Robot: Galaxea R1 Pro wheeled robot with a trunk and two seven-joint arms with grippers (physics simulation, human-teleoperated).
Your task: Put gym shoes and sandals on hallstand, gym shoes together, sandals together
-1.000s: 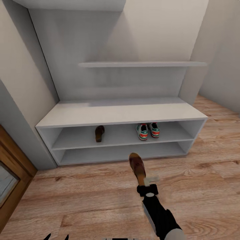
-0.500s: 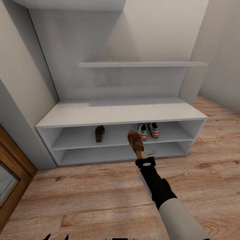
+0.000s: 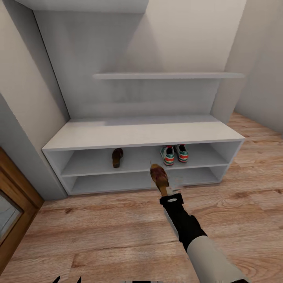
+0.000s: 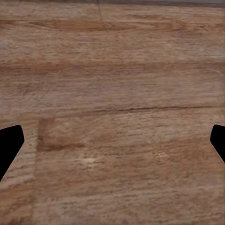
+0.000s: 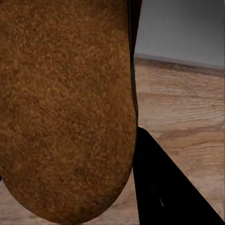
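Right gripper (image 3: 168,192) clamped on the heel end of one sandal (image 3: 158,176), toe aimed toward 12 o'clock at the hallstand (image 3: 141,133), held in front of the unit's lower shelves, well above the corridor floor (image 3: 98,232). Black forearm and pale sleeve of the right arm running back toward 5 o'clock from that grip. In the right wrist view, tan sole of the held sandal (image 5: 65,108) pressed close against the lens, one dark finger (image 5: 164,187) lying alongside it, grey unit and wood planks beyond. Second sandal (image 3: 117,157) resting on the upper open shelf, at about 10 o'clock from the held one and well apart from it. Two gym shoes (image 3: 174,154) side by side on the same shelf, touching or nearly so, at about 1 o'clock from the held sandal, heels with red-orange patches facing outward. Bench top bare, one floating shelf (image 3: 165,75) higher on the back panel. Left gripper (image 4: 112,145) spread open over bare wood-grain floor (image 4: 112,93), fingertips (image 4: 9,145) dark at opposite edges of the left wrist view, nothing between them. Wooden door frame (image 3: 15,204) at 8 o'clock in the head view.
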